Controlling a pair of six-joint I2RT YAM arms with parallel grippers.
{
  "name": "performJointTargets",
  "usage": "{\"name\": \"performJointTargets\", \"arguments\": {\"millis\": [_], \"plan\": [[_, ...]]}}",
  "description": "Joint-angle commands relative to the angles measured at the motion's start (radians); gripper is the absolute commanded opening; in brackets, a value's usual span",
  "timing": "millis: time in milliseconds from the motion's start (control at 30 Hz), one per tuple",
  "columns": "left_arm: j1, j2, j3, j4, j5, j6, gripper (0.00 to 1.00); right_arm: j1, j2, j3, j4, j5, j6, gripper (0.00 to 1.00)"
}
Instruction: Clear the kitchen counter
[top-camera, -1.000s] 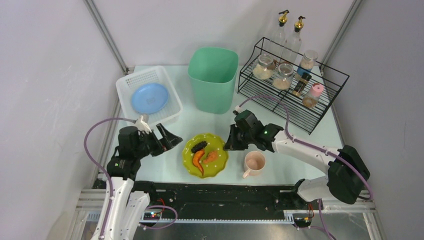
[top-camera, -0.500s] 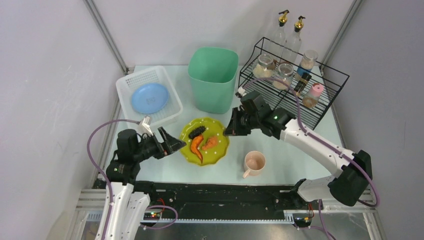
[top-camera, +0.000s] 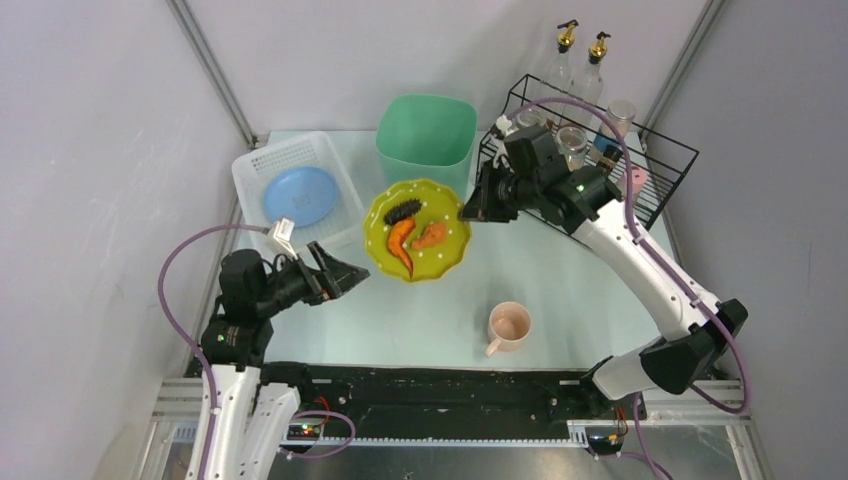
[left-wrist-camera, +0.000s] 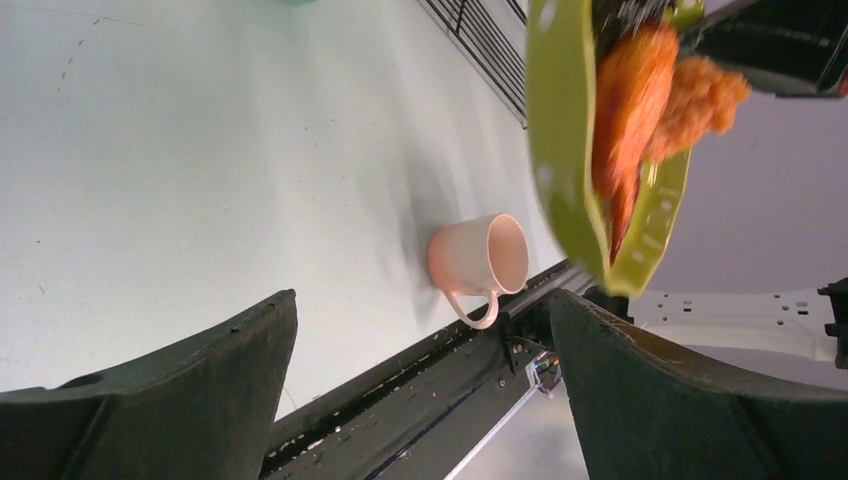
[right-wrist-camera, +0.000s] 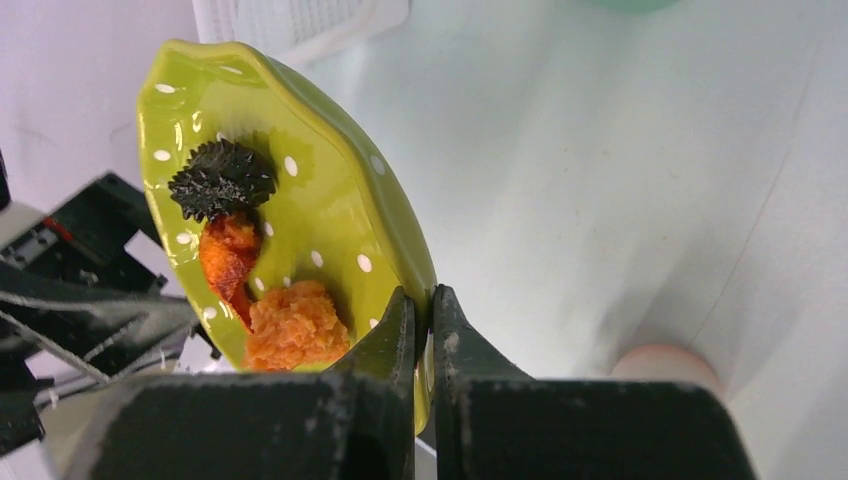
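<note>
- Now, the right gripper (top-camera: 472, 208) is pinched tight on the rim of a green dotted plate (top-camera: 415, 243). Its fingers (right-wrist-camera: 385, 345) are clamped on either side of the plate's right-hand edge.
- The plate hangs in the air, clear of the counter (top-camera: 570, 290), just in front of the green bin (top-camera: 427, 150). The wrist views show it tilted.
- On the plate lie a long orange piece (top-camera: 400, 245), a crumbly orange lump (top-camera: 432, 235) and a black spiky piece (top-camera: 403, 211).
- The left gripper (top-camera: 343, 275) has its jaws spread wide and holds nothing. It hovers above the left part of the counter, near the plate's left edge but not touching it.
- The counter is the pale tabletop filling the middle of the scene, with a black rail (top-camera: 430, 390) along its front edge.
- A pink mug (top-camera: 508, 326) stands upright on the counter near the rail, its handle pointing toward the rail.
- At the rear left sits a white basket (top-camera: 255, 170) with a blue plate (top-camera: 300, 195) inside it.
- At the rear right stands a black wire rack (top-camera: 600, 225) holding jars.
</note>
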Motion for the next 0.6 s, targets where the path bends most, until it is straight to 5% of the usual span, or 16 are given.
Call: {"name": "performJointTargets", "arguments": {"millis": [0,567], "plan": [[-0.004,-0.024,0.009,-0.003,0.052,-0.005,1.00,-0.051,0.024,0.156,0.084,-0.036,0.031,0.00],[-0.004,-0.023,-0.022,-0.003,0.031,0.108,1.00,-0.193,0.271,0.541,0.028,-0.041,0.092,0.00]]}}
